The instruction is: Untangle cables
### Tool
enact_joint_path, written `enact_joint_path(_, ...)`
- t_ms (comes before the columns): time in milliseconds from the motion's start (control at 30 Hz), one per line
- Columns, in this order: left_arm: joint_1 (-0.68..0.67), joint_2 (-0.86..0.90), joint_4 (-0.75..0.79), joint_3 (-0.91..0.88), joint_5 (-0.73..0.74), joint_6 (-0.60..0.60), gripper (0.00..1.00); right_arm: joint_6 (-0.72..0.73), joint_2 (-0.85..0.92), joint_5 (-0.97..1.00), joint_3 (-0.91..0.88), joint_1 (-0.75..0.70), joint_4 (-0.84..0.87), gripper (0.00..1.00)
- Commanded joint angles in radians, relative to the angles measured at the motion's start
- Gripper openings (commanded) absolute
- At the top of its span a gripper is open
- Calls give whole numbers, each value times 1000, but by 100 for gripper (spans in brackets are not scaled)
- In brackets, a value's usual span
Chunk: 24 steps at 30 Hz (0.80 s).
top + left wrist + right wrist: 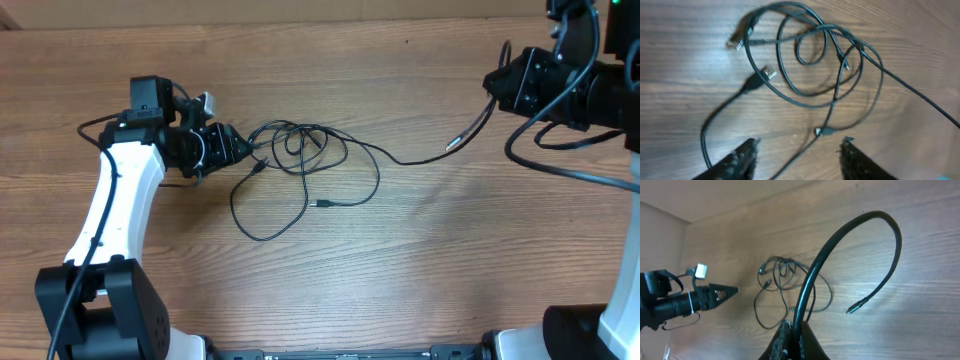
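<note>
The cables (300, 160) are thin black cords looped together on the wooden table at centre. My left gripper (240, 150) is open and low at the tangle's left edge. In the left wrist view the loops (810, 65) lie ahead, and one strand runs between the spread fingers (799, 145) without being gripped. Silver plug ends (769, 74) lie among the loops. My right gripper (492, 95) is raised at the far right and shut on a cable. In the right wrist view that cable (860, 230) arches out of the closed jaws (800, 330) to a free silver tip (852, 310).
Thick black arm cords (560, 150) hang around the right arm. The left arm's white link (115, 200) and base (100, 300) stand at the lower left. A loose plug end (322, 203) lies below the tangle. The table's far edge runs along the top.
</note>
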Motion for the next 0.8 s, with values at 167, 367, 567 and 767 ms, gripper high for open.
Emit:
enact_joint_path(167, -114, 0, 129, 5, -214, -83, 50, -82, 2, -49, -90, 67, -3, 4)
enact_joint_path(367, -225, 4, 175, 5, -235, -78, 55, -81, 2, -50, -219, 91, 21, 4)
enact_joint_path(567, -313, 34, 209, 5, -283, -86, 56, -81, 2, -53, -353, 91, 69, 4)
enact_joint_path(767, -364, 129, 286, 5, -311, -94, 56, -82, 2, -53, -418, 91, 108, 4)
